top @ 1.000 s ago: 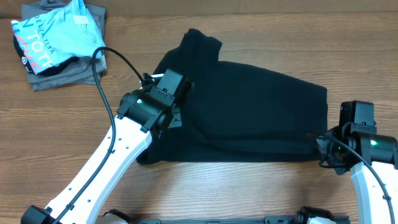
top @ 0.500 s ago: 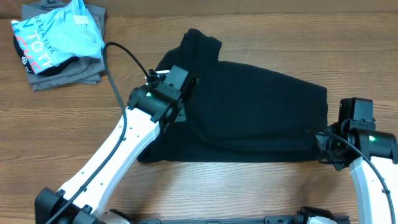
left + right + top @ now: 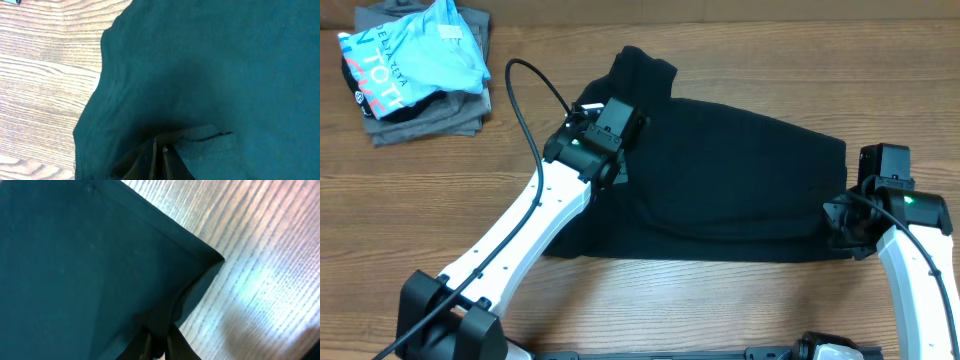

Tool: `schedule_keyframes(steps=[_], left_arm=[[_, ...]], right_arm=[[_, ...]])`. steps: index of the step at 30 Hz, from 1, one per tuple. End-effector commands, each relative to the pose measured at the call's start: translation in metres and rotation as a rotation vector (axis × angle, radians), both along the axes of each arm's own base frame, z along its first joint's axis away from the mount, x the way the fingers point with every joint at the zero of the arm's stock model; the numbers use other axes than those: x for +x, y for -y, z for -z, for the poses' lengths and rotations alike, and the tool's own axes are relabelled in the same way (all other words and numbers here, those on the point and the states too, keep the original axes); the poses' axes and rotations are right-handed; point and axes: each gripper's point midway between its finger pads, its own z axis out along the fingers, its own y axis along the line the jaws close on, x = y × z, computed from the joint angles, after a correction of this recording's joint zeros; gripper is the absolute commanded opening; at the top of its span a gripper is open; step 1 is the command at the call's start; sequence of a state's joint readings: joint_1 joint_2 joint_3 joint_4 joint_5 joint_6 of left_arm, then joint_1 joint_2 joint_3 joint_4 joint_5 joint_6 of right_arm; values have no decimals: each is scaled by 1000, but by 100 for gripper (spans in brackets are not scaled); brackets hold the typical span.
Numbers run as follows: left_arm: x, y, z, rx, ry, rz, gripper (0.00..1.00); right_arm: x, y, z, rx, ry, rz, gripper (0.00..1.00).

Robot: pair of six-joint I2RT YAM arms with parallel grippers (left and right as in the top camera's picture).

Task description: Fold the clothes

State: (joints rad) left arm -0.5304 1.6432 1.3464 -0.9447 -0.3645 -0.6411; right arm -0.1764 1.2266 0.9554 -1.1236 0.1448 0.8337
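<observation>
Two claws pinched the black shirt (image 3: 740, 170) spread on the table (image 3: 720, 310), left claw (image 3: 160, 147) shut on cloth near one edge and right claw (image 3: 157, 340) shut on a bottom corner, so I thought lowering both together slowly was best.

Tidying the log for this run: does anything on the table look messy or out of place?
Only the pile at the far left: a light blue shirt lies crumpled, unfolded, atop folded grey garments. The black T-shirt shows no damage, just puckers where the left hand and right hand pinch it.
</observation>
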Motion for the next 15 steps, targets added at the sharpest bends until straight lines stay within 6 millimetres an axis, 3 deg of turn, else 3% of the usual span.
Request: schedule_keyframes(steps=[1, 6, 8, 9, 11, 12, 13, 15], left_arm=[[9, -10, 6, 84, 16, 0, 6], [25, -15, 5, 138, 84, -32, 6], [32, -16, 5, 139, 109, -42, 11], [37, -16, 4, 133, 127, -46, 20], [43, -17, 3, 122, 146, -56, 40], [46, -17, 2, 117, 154, -61, 60], [48, -17, 2, 113, 162, -65, 69], [51, -18, 2, 109, 172, -70, 74]], right_arm=[[5, 2, 1, 0, 12, 11, 11], [14, 4, 2, -4, 35, 11, 11], [17, 4, 3, -6, 44, 10, 12], [21, 5, 3, -8, 53, 10, 15], [25, 6, 3, -10, 67, 10, 31], [27, 6, 4, -11, 72, 9, 54], [29, 6, 4, -11, 75, 9, 74], [31, 7, 5, -12, 79, 10, 84]])
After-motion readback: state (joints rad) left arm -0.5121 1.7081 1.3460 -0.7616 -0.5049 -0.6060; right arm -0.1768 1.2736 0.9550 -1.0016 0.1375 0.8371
